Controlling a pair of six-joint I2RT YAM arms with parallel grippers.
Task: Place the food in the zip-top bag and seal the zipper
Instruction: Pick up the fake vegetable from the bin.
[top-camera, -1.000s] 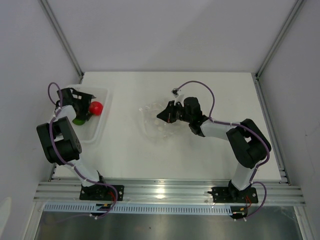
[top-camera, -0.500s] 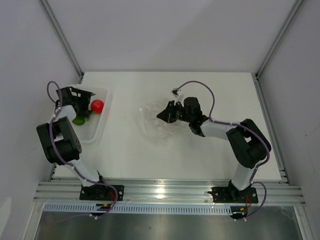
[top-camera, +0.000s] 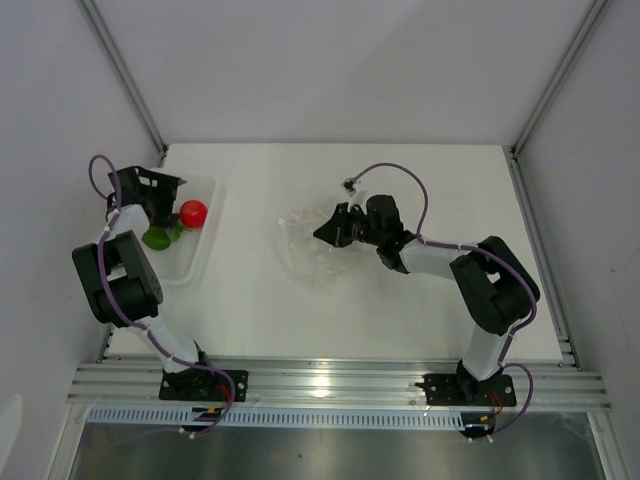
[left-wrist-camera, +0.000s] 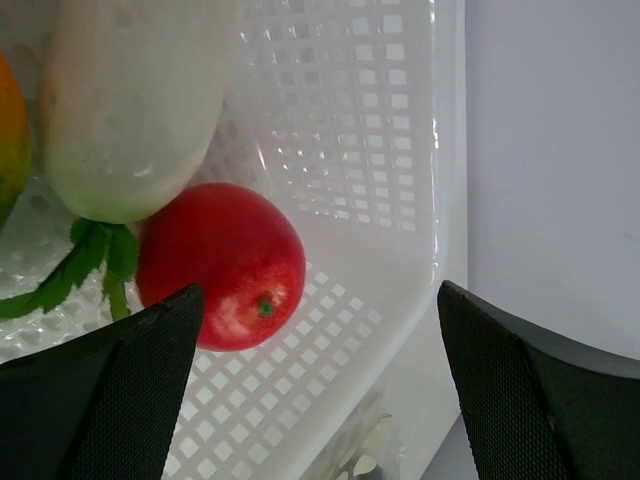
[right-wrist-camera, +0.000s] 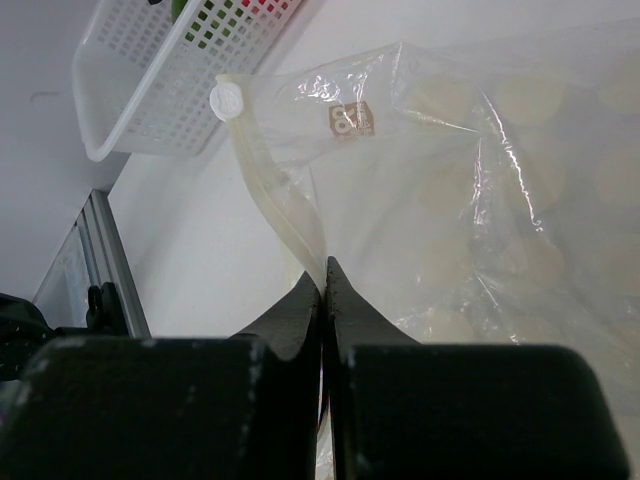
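Note:
The red tomato (left-wrist-camera: 222, 262) lies in the white perforated basket (left-wrist-camera: 380, 290), next to the white oblong piece (left-wrist-camera: 130, 100) and green leaves (left-wrist-camera: 90, 260); an orange piece (left-wrist-camera: 12, 140) shows at the left edge. My left gripper (left-wrist-camera: 320, 390) is open over the basket, its jaws wide, the tomato by the left finger. From above the tomato (top-camera: 193, 212) and a green piece (top-camera: 156, 238) show in the basket. The clear zip-top bag (top-camera: 310, 245) lies mid-table. My right gripper (right-wrist-camera: 323, 270) is shut on the bag's zipper strip (right-wrist-camera: 275, 195).
The basket (top-camera: 190, 265) stands at the table's left edge against the left wall. The bag's white slider tab (right-wrist-camera: 227, 99) sits at the end of the zipper strip. Aluminium frame rails run along the near edge and the back corners.
My left gripper has drawn back toward the far left corner of the basket, leaving the tomato free. The right gripper has stayed shut on the bag.

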